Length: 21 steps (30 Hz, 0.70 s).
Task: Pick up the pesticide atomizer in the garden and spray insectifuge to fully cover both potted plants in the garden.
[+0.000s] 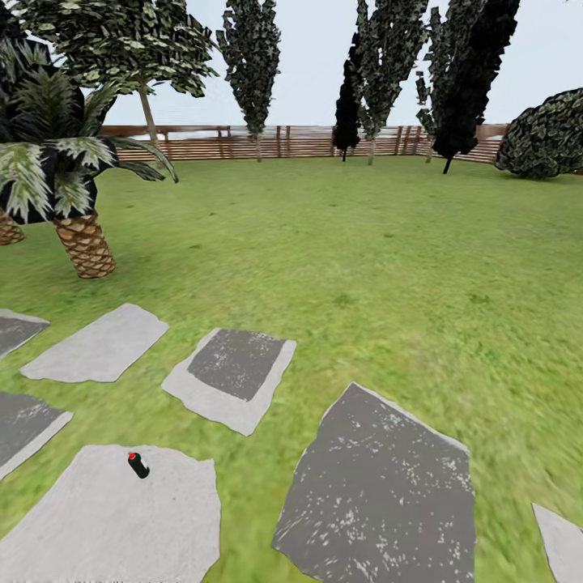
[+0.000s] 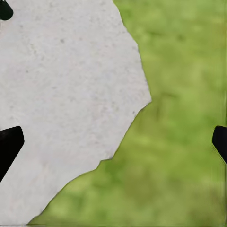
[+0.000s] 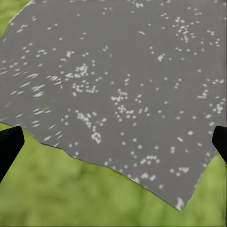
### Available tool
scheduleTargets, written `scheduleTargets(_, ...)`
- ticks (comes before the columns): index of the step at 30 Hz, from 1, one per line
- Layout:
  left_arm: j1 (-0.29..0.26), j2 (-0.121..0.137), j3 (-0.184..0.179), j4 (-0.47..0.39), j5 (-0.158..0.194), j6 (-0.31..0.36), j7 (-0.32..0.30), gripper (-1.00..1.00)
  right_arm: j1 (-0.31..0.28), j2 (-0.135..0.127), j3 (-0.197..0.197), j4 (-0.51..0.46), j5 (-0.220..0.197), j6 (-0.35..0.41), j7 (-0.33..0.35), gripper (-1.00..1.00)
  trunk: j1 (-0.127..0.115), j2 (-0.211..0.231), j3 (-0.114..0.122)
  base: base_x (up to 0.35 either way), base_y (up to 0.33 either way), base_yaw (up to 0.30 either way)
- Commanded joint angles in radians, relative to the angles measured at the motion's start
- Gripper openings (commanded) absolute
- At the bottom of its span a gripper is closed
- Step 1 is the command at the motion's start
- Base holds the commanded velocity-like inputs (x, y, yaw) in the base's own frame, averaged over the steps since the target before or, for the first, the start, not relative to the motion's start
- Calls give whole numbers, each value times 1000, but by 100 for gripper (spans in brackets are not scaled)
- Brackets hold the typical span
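grey slabs cross green lawn.

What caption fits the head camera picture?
Garden lawn with stepping slabs, a small black, red-capped bottle on one, a palm and fence beyond.

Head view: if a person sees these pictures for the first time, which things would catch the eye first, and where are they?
Probably the grey stepping slabs spread across the near lawn, some pale and some dark with white speckles. Next, a small dark object with a red tip lying on the pale slab at the lower left; what it is cannot be told. Then the scaly-trunked palm at the left, before the brown slatted fence.
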<state>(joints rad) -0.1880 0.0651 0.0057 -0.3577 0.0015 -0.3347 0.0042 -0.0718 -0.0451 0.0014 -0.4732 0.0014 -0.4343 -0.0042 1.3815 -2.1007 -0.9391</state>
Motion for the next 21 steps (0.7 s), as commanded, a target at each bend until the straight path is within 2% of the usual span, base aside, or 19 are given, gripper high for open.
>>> scheduleTargets(1,-1,0,0,1,0,-3,1,100,0,0,0,1,0,-3,0,100,0,0,-1,92,-269,277)
scheduleTargets(21,-1,1,0,0,1,-3,2,100,0,-1,0,1,0,-3,0,100,0,0,-1,92,-269,278)
